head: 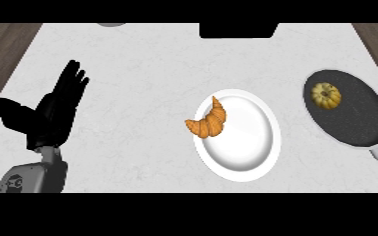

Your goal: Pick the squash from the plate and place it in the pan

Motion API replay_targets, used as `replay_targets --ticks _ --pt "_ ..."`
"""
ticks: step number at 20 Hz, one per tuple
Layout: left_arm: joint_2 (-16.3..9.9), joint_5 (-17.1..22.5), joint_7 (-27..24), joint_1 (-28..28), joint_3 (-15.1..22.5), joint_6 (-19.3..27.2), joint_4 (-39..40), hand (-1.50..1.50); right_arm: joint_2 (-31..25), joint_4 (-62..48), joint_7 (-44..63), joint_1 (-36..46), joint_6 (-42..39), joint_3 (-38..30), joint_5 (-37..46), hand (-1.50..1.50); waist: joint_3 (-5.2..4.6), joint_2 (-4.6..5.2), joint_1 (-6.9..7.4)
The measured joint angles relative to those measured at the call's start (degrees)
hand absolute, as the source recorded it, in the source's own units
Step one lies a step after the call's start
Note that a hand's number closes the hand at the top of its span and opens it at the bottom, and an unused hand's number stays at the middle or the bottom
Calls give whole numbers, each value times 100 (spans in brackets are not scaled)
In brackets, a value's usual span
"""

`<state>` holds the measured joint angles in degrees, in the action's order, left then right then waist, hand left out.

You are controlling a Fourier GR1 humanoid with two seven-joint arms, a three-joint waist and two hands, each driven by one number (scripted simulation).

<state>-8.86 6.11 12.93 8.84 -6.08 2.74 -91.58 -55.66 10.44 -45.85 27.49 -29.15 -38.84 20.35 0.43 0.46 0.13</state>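
Note:
A small yellow squash [326, 95] lies inside the dark pan [354, 125] at the right edge of the counter. The white plate [247, 150] sits in the middle and carries only a brown croissant [209, 122] hanging over its left rim. My left hand [57, 111] rests open at the far left, fingers straight and pointing up, well away from plate and pan. My right hand shows nowhere in the head view.
A black block [238, 30] stands at the counter's back edge, and a grey round object [112, 24] peeks in at the back left. Wooden floor [15, 45] borders the marble counter on both sides. The pan's pale handle [373, 152] leaves at the right.

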Motion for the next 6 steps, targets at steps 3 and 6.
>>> replay_targets --ticks 3,6 --pt "-4 -11 88 23 12 25 -48 0 -52 102 -39 -202 -55 5 -80 -150 5 -6 -6" --pt "-4 -25 70 -15 9 33 -84 0 -108 194 -77 -395 -63 1 -167 -150 9 -8 -5"
